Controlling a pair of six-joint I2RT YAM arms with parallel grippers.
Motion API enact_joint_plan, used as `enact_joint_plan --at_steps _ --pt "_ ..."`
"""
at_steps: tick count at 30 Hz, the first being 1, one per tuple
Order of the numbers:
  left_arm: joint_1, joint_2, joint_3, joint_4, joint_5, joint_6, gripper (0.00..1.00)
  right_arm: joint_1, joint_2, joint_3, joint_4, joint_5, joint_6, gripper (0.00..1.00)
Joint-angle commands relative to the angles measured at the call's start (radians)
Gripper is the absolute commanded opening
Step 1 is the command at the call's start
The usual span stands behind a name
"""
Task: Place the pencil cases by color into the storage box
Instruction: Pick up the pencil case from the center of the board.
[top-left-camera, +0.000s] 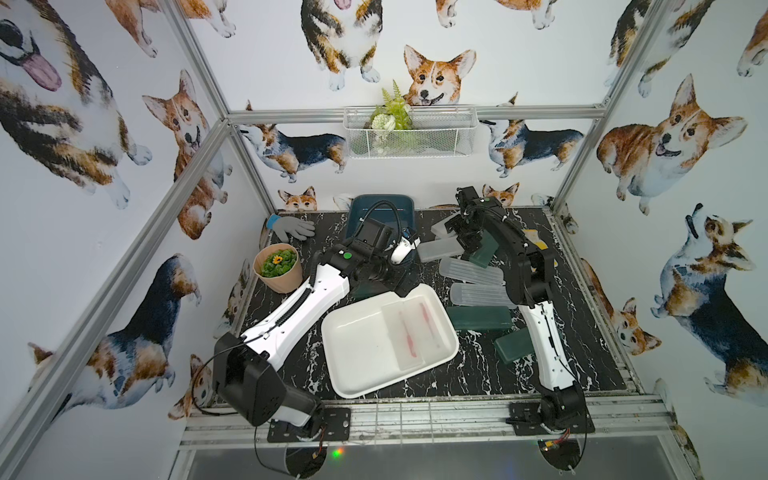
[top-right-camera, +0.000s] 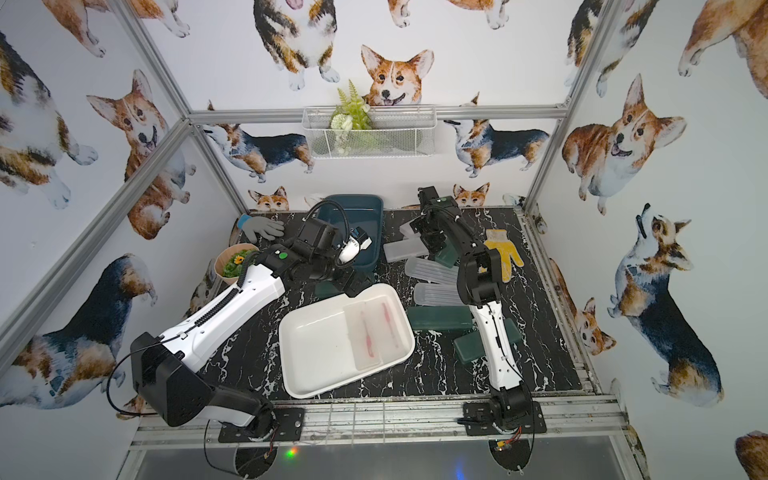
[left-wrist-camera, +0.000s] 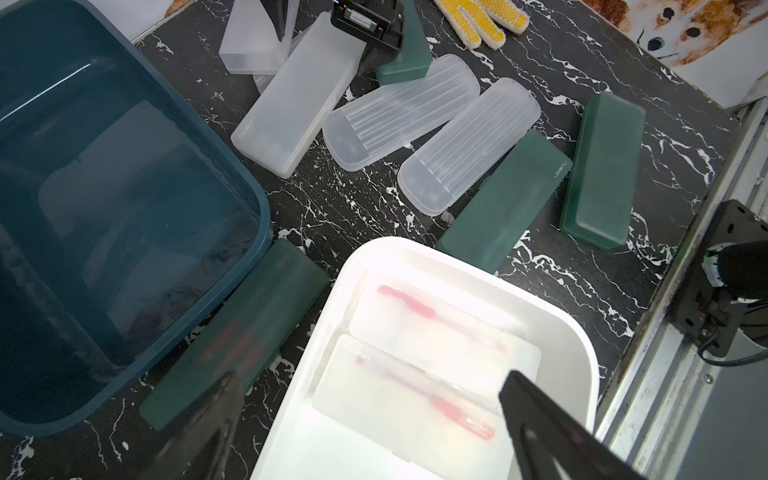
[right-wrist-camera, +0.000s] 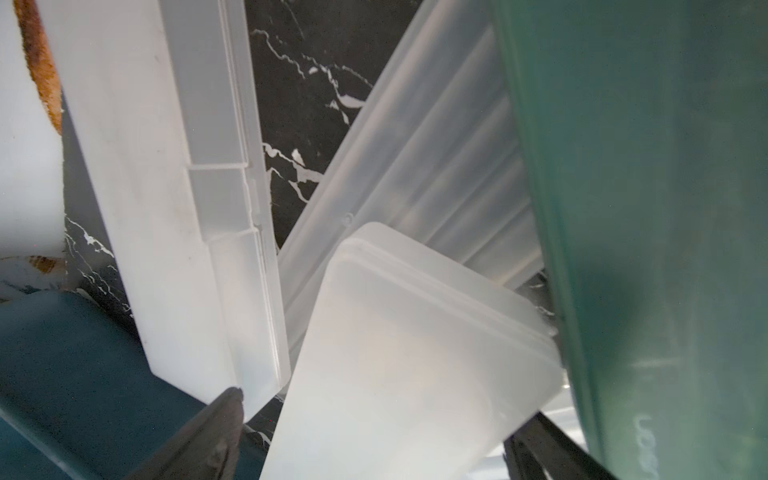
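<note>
Frosted white and dark green pencil cases lie scattered on the black marble table, right of centre. Two frosted cases (top-left-camera: 411, 332) with red pens inside lie in the white storage box (top-left-camera: 357, 357). A dark teal storage box (top-left-camera: 380, 208) stands at the back. One green case (left-wrist-camera: 237, 332) lies between the two boxes. My left gripper (left-wrist-camera: 374, 415) hangs open over the white box's far edge, holding nothing. My right gripper (right-wrist-camera: 374, 440) is open at the back of the pile, its jaws either side of a frosted case (right-wrist-camera: 415, 353), beside a green case (right-wrist-camera: 644, 208).
A grey glove (top-left-camera: 293, 228) and a potted plant (top-left-camera: 278, 268) sit at the back left. A yellow glove (top-right-camera: 503, 249) lies at the back right. A wire basket (top-left-camera: 409, 131) hangs on the rear wall. Metal frame rails edge the table.
</note>
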Motion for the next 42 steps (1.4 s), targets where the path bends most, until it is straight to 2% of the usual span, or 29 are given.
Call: enact_joint_plan --at_steps 1,19,24,30,42 --pt "0.003 0.007 0.010 0.034 0.025 0.004 0.99 -0.001 0.019 0.020 -0.010 0.008 0.124 0.95" --pt "0.008 0.022 0.009 0.051 0.050 -0.045 0.99 -0.006 0.081 0.045 -0.025 0.007 0.130 0.94" --pt "0.007 0.014 0.009 0.053 0.038 -0.066 0.99 -0.007 0.083 0.056 -0.025 0.005 0.116 0.88" --pt "0.008 -0.025 0.009 0.039 0.002 -0.097 0.99 -0.011 0.059 0.065 0.016 0.013 0.098 0.70" --pt "0.025 -0.152 -0.081 0.033 -0.032 -0.207 0.99 -0.012 -0.039 0.063 0.042 0.069 0.003 0.69"
